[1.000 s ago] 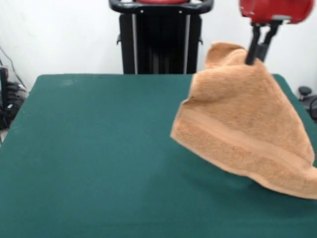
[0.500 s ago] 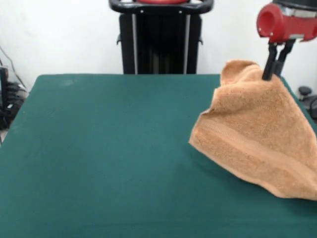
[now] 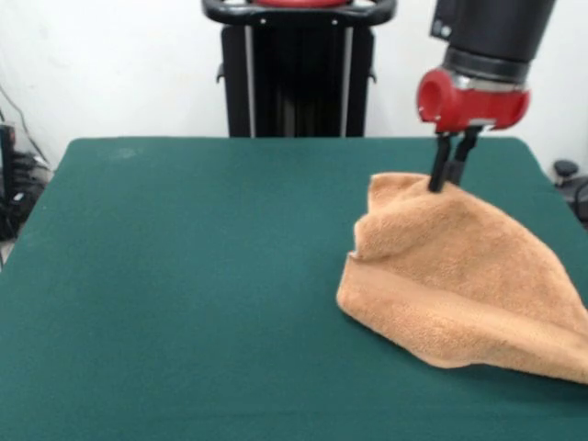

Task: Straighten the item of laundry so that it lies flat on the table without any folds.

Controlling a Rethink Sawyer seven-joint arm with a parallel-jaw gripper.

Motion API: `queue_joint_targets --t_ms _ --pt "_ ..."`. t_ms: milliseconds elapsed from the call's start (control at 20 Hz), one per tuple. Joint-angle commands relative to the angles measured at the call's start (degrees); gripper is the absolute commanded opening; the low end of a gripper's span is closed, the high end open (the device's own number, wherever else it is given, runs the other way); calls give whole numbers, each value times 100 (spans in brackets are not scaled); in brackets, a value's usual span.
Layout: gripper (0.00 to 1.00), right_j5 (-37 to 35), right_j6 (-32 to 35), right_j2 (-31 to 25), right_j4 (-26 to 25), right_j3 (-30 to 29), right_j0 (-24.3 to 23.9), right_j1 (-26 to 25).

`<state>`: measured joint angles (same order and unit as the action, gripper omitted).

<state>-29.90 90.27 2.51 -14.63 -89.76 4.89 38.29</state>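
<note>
The orange-tan terry towel [image 3: 464, 280] is at the right side of the green table [image 3: 184, 294]. It hangs like a tent from one pinched spot near its top, and its lower hem, with a flat woven band, rests on the cloth. A fold bulges at its upper left. My gripper [image 3: 440, 182] comes down from the red wrist above and is shut on the towel's top. The towel's right end runs off the picture's right edge.
The black pedestal [image 3: 299, 69] stands behind the table's far edge at the middle. Cables and dark gear [image 3: 14, 188] lie off the table's left side. A dark object [image 3: 570, 179] sits past the right edge.
The gripper has come down and moved left with the towel. More of the towel now lies on the table, and it stands lower and flatter than before.
</note>
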Motion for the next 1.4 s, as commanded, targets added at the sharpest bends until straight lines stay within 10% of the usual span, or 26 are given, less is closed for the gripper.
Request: queue_joint_targets --t_ms 50,1400 --pt "0 487 1053 303 -447 -719 174 -458" --pt "0 1541 1288 264 -243 -1975 761 -927"
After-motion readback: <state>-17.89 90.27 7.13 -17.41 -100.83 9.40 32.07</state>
